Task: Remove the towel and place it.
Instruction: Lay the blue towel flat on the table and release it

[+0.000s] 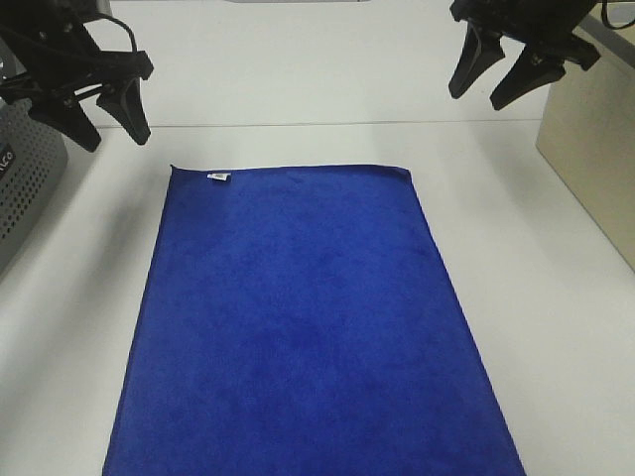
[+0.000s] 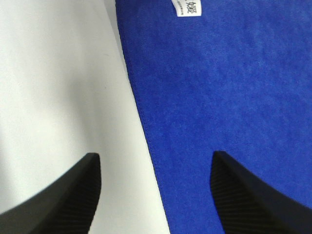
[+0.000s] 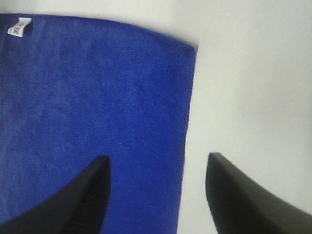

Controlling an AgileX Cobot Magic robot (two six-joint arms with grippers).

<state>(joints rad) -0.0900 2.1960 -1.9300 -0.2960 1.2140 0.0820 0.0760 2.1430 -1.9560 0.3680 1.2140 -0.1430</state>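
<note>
Towel (image 1: 298,327) lies flat on tabletop (image 1: 536,297). Left gripper (image 1: 116,139) and right gripper (image 1: 476,99) hang above its two far corners, fingers (image 2: 78,195) released, spread apart, grasping nothing

You had one blue towel (image 1: 303,327) bearing one white tag (image 1: 218,177). You had two black grippers, one left gripper (image 1: 116,141) and one right gripper (image 1: 477,99), two fingers on each. There was also one grey perforated case (image 1: 25,178), one tan box (image 1: 590,149) and one white table (image 1: 516,208).
</note>
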